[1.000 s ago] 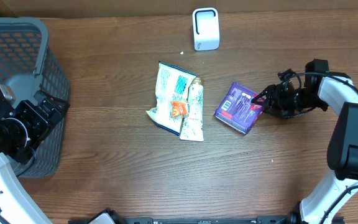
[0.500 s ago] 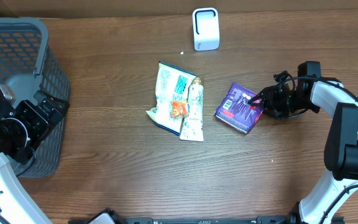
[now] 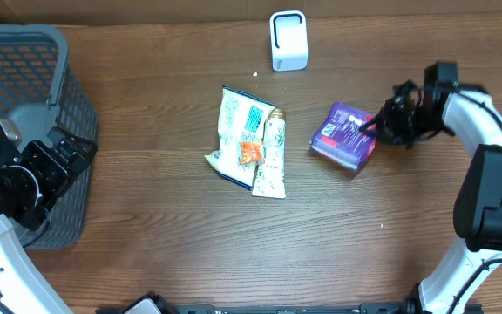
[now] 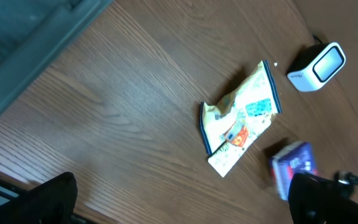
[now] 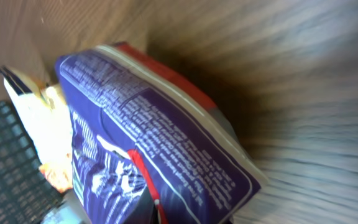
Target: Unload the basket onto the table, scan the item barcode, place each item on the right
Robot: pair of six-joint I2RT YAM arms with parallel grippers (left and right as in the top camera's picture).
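Your right hand pinches the purple packet by one edge. It may slip out if you swing toward the scanner fast.

Basket far left, snack bag centre, box to its right, scanner behind both

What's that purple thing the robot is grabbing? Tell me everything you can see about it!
It is a chunky purple pack in a shiny wrapper. It is covered in tiny white writing too small to read, with a red stripe and a pale edge along one side. It is held just above the wooden table, to the right of the pale snack bags and not touching them. The right gripper is shut on its right edge, and the pack looks tipped up a little there.
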